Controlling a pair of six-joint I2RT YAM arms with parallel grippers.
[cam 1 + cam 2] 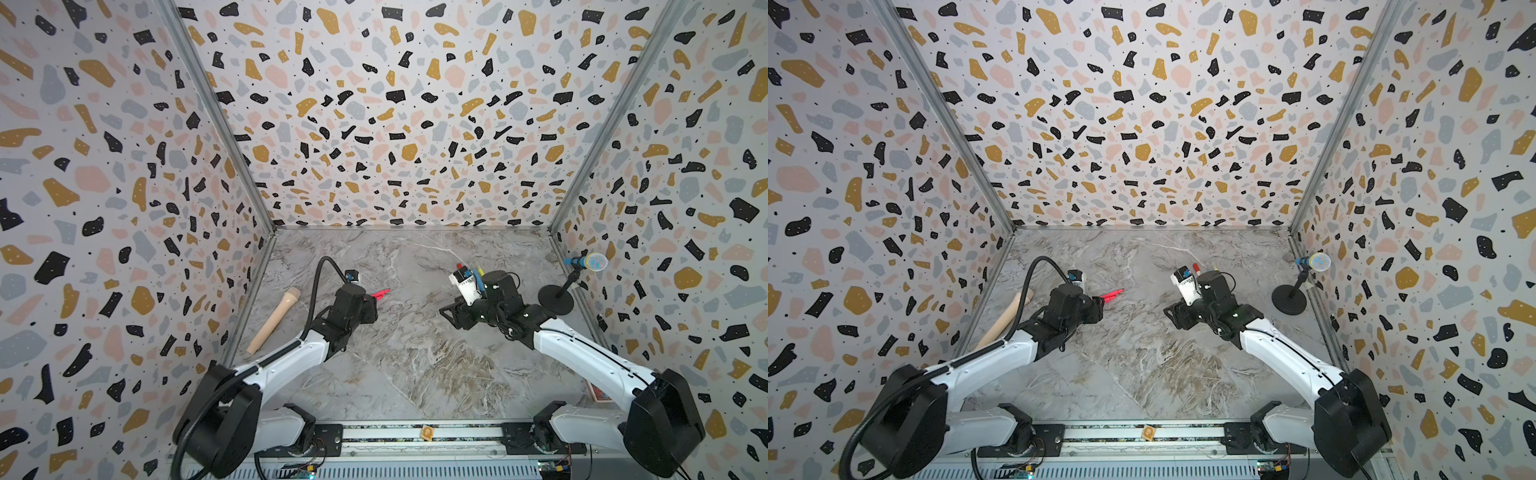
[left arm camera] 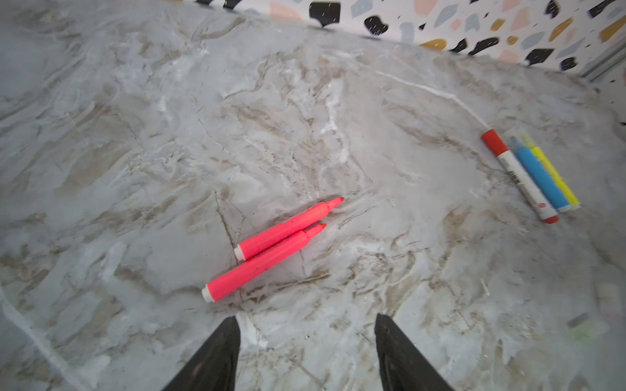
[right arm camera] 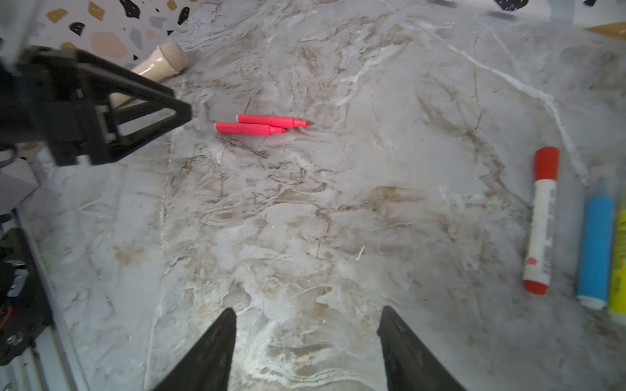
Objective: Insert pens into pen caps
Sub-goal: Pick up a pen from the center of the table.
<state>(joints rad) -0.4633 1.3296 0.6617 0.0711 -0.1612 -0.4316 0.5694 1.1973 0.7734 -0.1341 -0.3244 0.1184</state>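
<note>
Pens (image 2: 288, 226) (image 2: 264, 260) (image 2: 542, 176) (image 2: 557, 176) (image 2: 521, 177): two pink, one blue, one yellow, one white

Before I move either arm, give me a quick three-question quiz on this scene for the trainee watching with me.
1. True or false: the two pink pens lie side by side, touching, with their tips uncovered.
2. What does the left gripper hold? A) a pink pen. B) nothing, its jaws stand apart. C) a red cap.
3. Counting the white pen with red ends, how many pens lie together in its row?

Key
1. True.
2. B.
3. Three: it lies beside the blue pen, with the yellow pen next to that.
</note>
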